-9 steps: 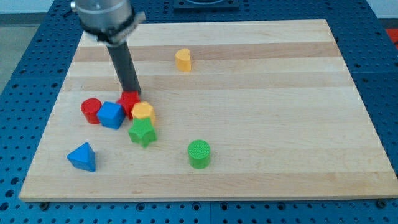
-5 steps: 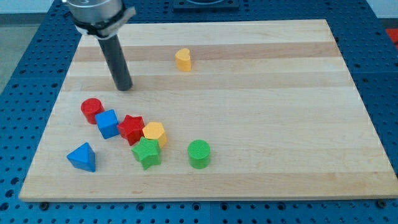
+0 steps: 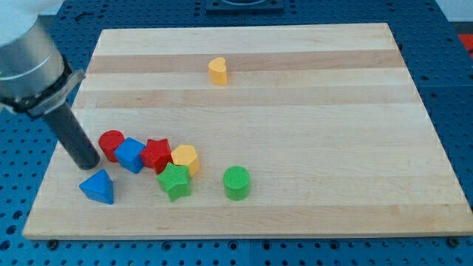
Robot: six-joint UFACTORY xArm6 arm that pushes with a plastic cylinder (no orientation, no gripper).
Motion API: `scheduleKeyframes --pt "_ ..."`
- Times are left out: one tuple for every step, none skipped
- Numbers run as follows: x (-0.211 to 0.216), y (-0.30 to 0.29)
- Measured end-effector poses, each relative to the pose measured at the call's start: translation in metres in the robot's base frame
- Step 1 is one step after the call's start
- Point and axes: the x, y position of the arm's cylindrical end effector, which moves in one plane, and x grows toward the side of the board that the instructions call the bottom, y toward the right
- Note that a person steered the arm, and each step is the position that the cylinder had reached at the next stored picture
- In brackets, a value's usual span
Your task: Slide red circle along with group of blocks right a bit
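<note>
The arm's upper body is cut off at the view's top left; only the dark rod shows, with no pincer to open or close. My tip (image 3: pixel 88 164) sits just left of the red circle (image 3: pixel 111 142), holding nothing. That round block shows no long axis. It touches the blue cube (image 3: pixel 131 154), then red star (image 3: pixel 157 153), yellow hexagon (image 3: pixel 184 158) and green star (image 3: pixel 175 182). All rest on a pale wooden board (image 3: pixel 310 111) over blue pegboard (image 3: pixel 452 89).
</note>
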Motion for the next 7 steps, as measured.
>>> scheduleKeyframes --pt "0.016 -0.005" --pt "0.021 -0.031" --pt "0.010 -0.048" --pt "0.003 -0.050" --pt "-0.030 -0.014" --pt "-0.051 0.028" --pt "-0.051 0.031"
